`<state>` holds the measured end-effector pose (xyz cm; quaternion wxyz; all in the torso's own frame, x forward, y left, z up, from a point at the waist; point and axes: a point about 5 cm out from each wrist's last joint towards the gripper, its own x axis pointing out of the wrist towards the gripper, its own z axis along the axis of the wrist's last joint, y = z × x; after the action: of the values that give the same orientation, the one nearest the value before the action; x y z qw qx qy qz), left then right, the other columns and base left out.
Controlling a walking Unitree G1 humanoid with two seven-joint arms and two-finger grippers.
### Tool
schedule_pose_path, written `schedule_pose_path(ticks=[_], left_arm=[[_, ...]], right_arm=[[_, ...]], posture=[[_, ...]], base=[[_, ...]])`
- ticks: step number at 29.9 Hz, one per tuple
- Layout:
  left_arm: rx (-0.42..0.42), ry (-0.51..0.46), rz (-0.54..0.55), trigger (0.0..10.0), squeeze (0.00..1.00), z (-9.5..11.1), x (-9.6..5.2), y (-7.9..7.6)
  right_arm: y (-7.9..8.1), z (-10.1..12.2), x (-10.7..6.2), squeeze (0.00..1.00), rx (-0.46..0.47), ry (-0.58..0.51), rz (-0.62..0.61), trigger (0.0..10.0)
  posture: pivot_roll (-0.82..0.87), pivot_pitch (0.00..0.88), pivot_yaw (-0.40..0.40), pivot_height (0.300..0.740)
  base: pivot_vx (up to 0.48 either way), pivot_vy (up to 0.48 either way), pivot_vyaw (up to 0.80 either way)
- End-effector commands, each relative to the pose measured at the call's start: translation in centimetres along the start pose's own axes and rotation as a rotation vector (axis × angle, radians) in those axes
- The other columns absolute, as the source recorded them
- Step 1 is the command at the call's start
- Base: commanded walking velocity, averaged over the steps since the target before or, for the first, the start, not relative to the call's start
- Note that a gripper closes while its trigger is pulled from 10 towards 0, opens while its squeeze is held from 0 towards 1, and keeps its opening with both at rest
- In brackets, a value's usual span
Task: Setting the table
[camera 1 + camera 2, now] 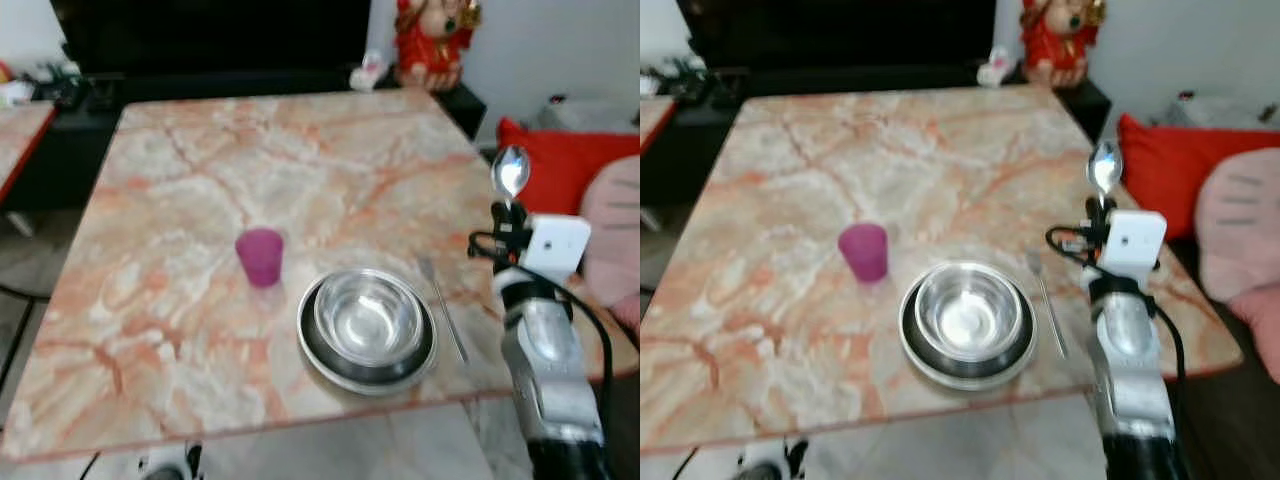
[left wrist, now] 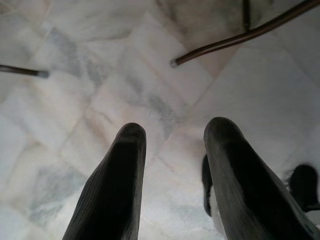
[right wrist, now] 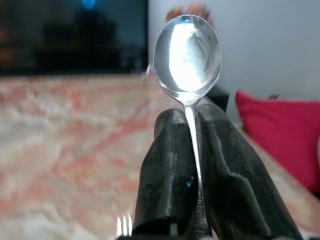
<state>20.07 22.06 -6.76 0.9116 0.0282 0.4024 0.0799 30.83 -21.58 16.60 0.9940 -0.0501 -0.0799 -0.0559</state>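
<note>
Right gripper (image 3: 192, 150): pinched on a spoon (image 1: 510, 172), its fingers pressed against the handle from both sides; held above the table's right edge.
Spoon attitude: long axis upright, bowl at the top, handle running down between the fingers (lower handle hidden by them).
Left gripper (image 2: 172, 150): fingers parted with nothing between them; arm hangs idle over the pale marble floor (image 2: 100, 100).
Placement target: the marble table (image 1: 200, 150). A steel bowl (image 1: 368, 318) sits inside a darker plate (image 1: 330, 362) near the front edge, at about 9 o'clock from the right gripper.
Fork (image 1: 442, 305): lies flat just right of the plate, between plate and gripper, long axis running 12 to 6 o'clock, tines at the far end.
Purple cup (image 1: 260, 256): upright at about 10 o'clock from the bowl, apart from it.
Key relation: the free strip beside the fork lies at 9 o'clock and below the gripper, so the upright spoon must probably be tipped flat, parallel to the fork. The right arm is the nearer one.
Hard to make out: fork tines (blurred).
</note>
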Motion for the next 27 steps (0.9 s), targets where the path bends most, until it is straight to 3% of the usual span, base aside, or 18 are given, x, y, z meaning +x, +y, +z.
schedule_pose_path(ticks=[1,6,8,9,18,19,21,27], left_arm=[[-0.011,0.031,-0.008,10.0,0.0,-0.9,-0.2,-0.4],[-0.012,0.034,-0.008,10.0,0.0,-0.9,-0.2,-0.4],[-0.01,0.035,-0.008,10.0,0.0,-0.9,-0.2,-0.3],[-0.011,0.036,-0.009,10.0,0.0,-1.0,-0.2,-0.4],[-0.011,0.036,-0.01,10.0,0.0,-0.9,-0.2,-0.5],[-0.011,0.036,-0.011,10.0,0.0,-0.9,-0.2,-0.5],[-0.01,0.035,-0.012,10.0,0.0,-0.9,-0.2,-0.5],[-0.015,0.033,-0.013,10.0,0.0,-0.8,-0.1,-0.7]], right_arm=[[-1.4,-0.7,-0.4,0.0,-0.025,0.051,-0.014,10.0],[-4.3,-2.3,-1.3,0.0,-0.076,0.185,0.0,10.0],[-5.0,-2.4,-1.5,0.0,-0.054,0.189,0.003,10.0],[-5.3,-2.6,-1.4,0.0,0.042,0.204,0.003,10.0],[-5.9,-5.2,-0.8,0.0,0.159,0.334,-0.001,10.0],[-6.0,-5.6,-0.5,0.0,0.219,0.345,0.009,10.0],[-5.8,-5.8,-0.3,0.0,0.253,0.351,0.031,10.0],[-4.7,-6.1,1.2,0.0,0.253,0.364,0.1,10.0]], posture=[[-0.04,0.065,0.003,0.74],[-0.05,0.062,0.004,0.74],[-0.05,0.058,0.006,0.74],[-0.05,0.055,0.004,0.74],[-0.05,0.045,0.006,0.74],[-0.05,0.041,0.006,0.74],[-0.05,0.04,0.006,0.74],[-0.05,0.049,0.004,0.74]], base=[[0.0,0.0,0.0],[0.0,0.0,0.0],[0.0,0.0,0.0],[0.0,0.0,0.0],[0.0,0.0,0.0],[0.0,0.0,0.0],[0.0,0.0,0.0],[0.0,0.0,0.0]])
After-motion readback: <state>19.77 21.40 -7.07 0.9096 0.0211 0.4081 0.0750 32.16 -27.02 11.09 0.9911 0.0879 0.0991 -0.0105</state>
